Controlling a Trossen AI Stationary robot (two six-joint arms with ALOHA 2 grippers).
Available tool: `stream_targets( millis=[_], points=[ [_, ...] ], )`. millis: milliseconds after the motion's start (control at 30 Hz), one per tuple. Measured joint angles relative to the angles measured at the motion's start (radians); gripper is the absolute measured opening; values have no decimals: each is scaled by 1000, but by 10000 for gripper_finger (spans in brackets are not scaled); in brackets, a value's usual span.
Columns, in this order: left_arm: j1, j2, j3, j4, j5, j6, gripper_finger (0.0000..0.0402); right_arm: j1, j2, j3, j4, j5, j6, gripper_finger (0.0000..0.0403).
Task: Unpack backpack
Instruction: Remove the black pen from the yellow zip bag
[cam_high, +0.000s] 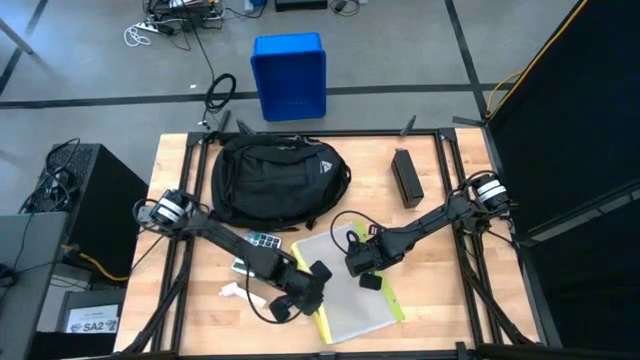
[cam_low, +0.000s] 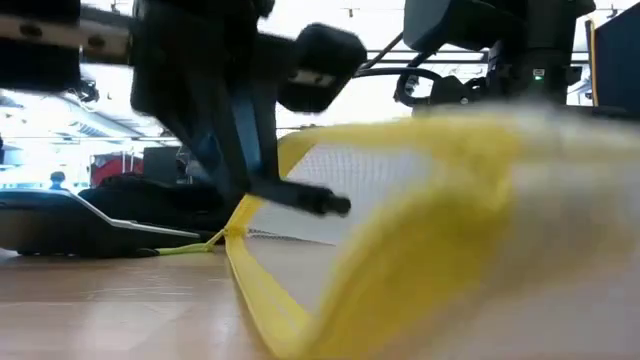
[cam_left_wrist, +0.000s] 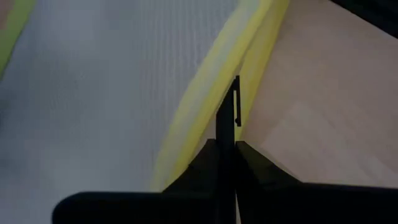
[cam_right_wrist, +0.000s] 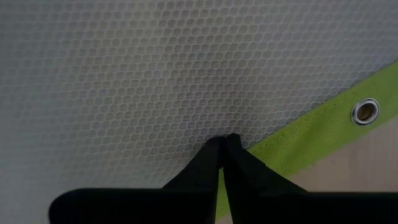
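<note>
The black backpack lies on the far half of the table, apart from both grippers. In front of it lies a pale mesh pouch with a yellow-green border. My left gripper is shut at the pouch's left border. My right gripper is shut over the mesh near the pouch's far end. In the low view the pouch is raised off the table, with one corner down on the wood. My left gripper is shut on the pouch's yellow border along its left edge, coming from the table's left and lying across the border. How many layers it has I cannot tell. My right gripper is shut on the mesh just inside the green border with the metal eyelet, coming from above. The fingertips hide the place of contact.
A long black box lies right of the backpack. A small keypad-like item and a white item lie left of the pouch under the left arm. A blue bin stands on the floor beyond the far edge.
</note>
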Motion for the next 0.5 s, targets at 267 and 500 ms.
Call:
stream_targets(
  millis=[267, 500],
  points=[
    [-44, -8, 135, -338, -116, -57, 0, 0, 0, 0, -9, -2, 1, 0],
    [-47, -137, 22, -413, -181, -208, 0, 1, 0, 0, -9, -3, 3, 0]
  ],
)
